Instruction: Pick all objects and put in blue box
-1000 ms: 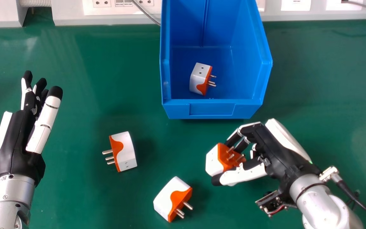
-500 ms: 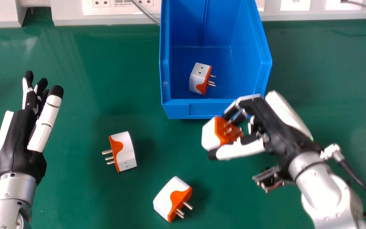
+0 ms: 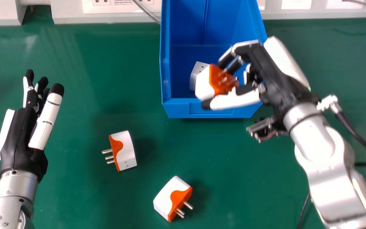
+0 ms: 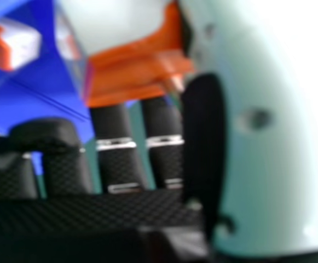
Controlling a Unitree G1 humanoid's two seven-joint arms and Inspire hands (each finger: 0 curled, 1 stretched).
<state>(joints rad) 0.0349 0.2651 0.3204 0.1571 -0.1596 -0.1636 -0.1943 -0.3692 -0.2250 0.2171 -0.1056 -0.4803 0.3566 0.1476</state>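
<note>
Blue box (image 3: 178,108): plug adapter (image 3: 197,72) in, second adapter (image 3: 204,83) over it, gripped by right hand (image 3: 273,74) — third adapter (image 3: 126,152), fourth adapter (image 3: 167,197) to go, nearside.

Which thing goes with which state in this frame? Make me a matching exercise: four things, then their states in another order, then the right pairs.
Things:
1. Blue box
2. Left hand
3. Table
4. Right hand

States:
A. Curled round a held plug
B. Under two loose plugs
C. Has a boxed plug lying inside it
D. Open, with nothing in its grasp

Right pairs: 1-C, 2-D, 3-B, 4-A
</note>
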